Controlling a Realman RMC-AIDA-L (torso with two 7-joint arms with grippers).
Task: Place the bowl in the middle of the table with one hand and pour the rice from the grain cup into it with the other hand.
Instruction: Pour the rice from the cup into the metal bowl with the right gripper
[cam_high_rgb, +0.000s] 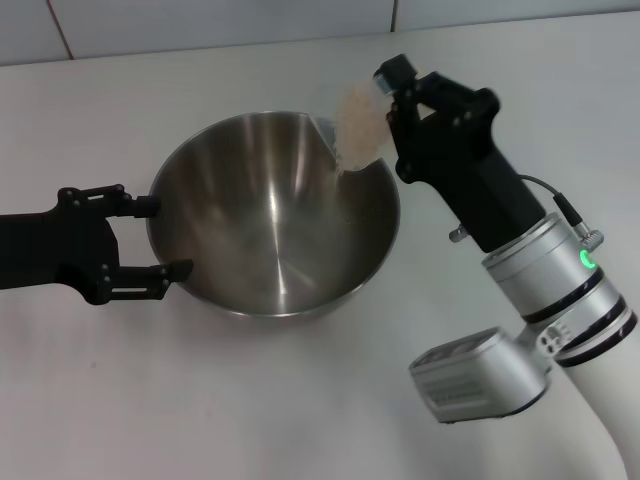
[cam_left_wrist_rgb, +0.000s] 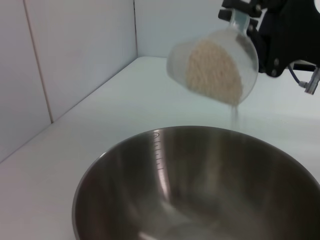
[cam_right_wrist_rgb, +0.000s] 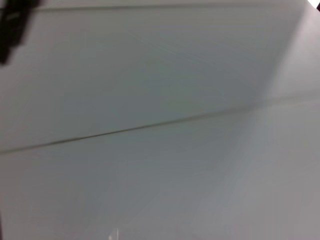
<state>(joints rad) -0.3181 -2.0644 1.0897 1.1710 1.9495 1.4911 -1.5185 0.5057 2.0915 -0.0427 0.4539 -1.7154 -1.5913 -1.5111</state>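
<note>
The table (cam_high_rgb: 300, 400) is plain white and fills most of the head view. On it, near the middle, stands the bowl (cam_high_rgb: 275, 215), a wide, deep steel one with a shiny brushed inside; the left wrist view shows its rim (cam_left_wrist_rgb: 165, 131) and a faint scale of marks down the inner wall.

The right pincer (cam_high_rgb: 392, 105) reaches in from 4 o'clock and sits above the bowl's rim at about 1 o'clock. It is closed on the cup (cam_high_rgb: 358, 125), a small clear plastic one, gripped near its rim. The cup is tipped over steeply, mouth turned down toward the bowl. In the left wrist view the cup (cam_left_wrist_rgb: 215, 65) hangs above the far rim.

The left pincer (cam_high_rgb: 150, 238) lies at the bowl's 9 o'clock, spread wide, one finger by the rim and the other over the rim lower down; whether they touch the steel is not clear.

The rice (cam_high_rgb: 355, 120) is a pale beige mass packed toward the cup's mouth. A thin stream (cam_left_wrist_rgb: 234, 114) falls from the lip into the bowl.

The right wrist view shows pale wall and a dark bit of the gripper in the top-left corner.
</note>
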